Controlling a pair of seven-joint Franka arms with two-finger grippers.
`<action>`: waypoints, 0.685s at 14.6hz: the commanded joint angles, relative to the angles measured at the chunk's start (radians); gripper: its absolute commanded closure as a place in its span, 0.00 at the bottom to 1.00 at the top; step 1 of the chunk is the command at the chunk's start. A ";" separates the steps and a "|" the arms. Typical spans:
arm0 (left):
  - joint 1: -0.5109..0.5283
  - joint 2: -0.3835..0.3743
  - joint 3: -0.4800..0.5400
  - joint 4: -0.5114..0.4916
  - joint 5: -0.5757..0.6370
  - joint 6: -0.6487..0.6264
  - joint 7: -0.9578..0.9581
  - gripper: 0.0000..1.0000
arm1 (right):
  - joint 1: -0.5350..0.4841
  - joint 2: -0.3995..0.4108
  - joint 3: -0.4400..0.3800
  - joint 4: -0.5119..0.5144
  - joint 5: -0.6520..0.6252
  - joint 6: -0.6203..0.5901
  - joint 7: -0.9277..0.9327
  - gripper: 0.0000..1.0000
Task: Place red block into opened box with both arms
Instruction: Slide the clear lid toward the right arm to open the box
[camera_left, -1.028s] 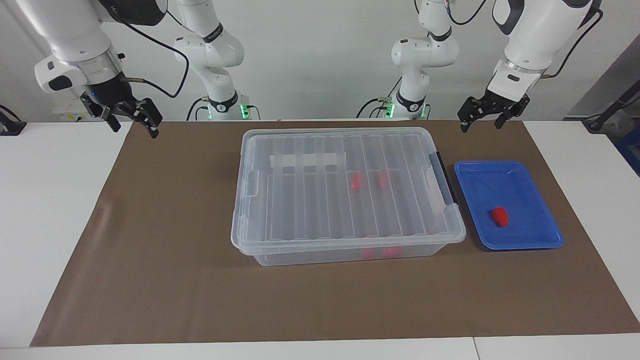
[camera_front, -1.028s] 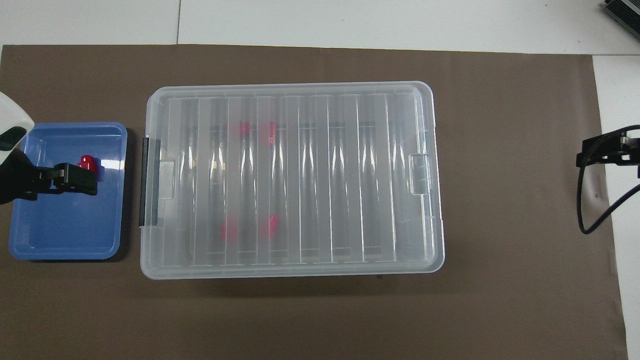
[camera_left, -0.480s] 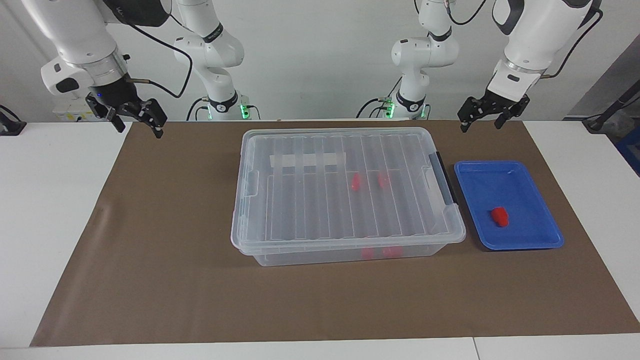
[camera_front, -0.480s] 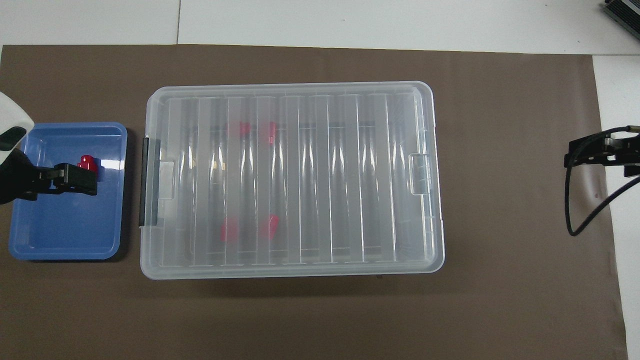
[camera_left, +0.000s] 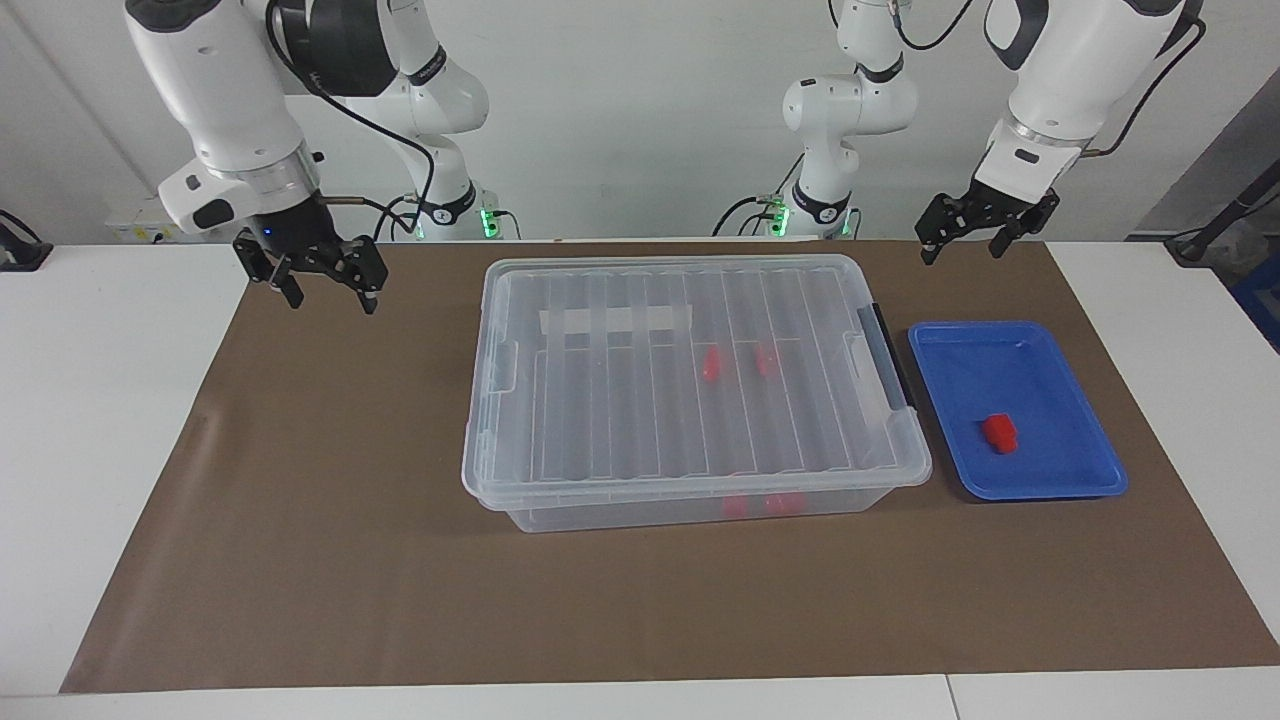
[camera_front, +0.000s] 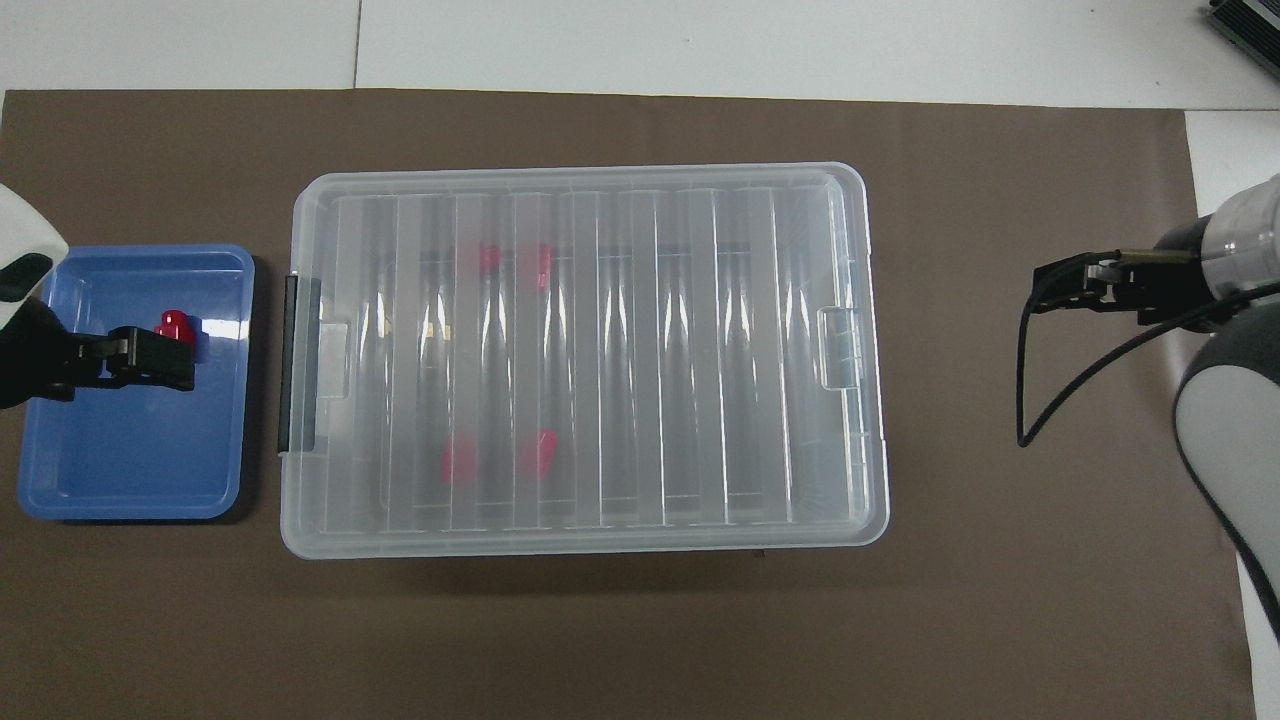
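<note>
Clear storage box (camera_left: 690, 390) sits mid-desk on the brown mat (camera_left: 330, 520), ribbed lid (camera_front: 585, 350) on and closed, black latch (camera_left: 886, 355) at the end toward the left arm. Four red pieces (camera_front: 485, 258) show blurred through the lid, inside the box.

Red block (camera_left: 999, 433) lies in the shallow blue tray (camera_left: 1050, 480), which sits just beside the box's latch end, toward the left arm's end of the desk. Block rests in the tray part farther from the robots, untouched.

Left tool (camera_left: 958, 240) hangs in the air over the mat, above the tray's middle area, fingers spread, empty. In the overhead view it overlaps the tray and block but is raised.

Right tool (camera_left: 328, 290) hovers over bare mat toward the right arm's end of the desk, well apart from the box, fingers apart, holding nothing.
</note>
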 joint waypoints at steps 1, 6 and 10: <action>0.006 -0.011 -0.002 -0.007 -0.006 -0.011 -0.002 0.00 | 0.066 0.029 -0.002 -0.032 0.014 0.071 0.084 0.05; 0.006 -0.011 -0.002 -0.007 -0.006 -0.011 -0.002 0.00 | 0.142 0.074 -0.002 -0.081 0.014 0.183 0.176 0.04; 0.006 -0.011 -0.002 -0.007 -0.006 -0.011 -0.002 0.00 | 0.151 0.134 0.000 -0.092 0.012 0.280 0.174 0.04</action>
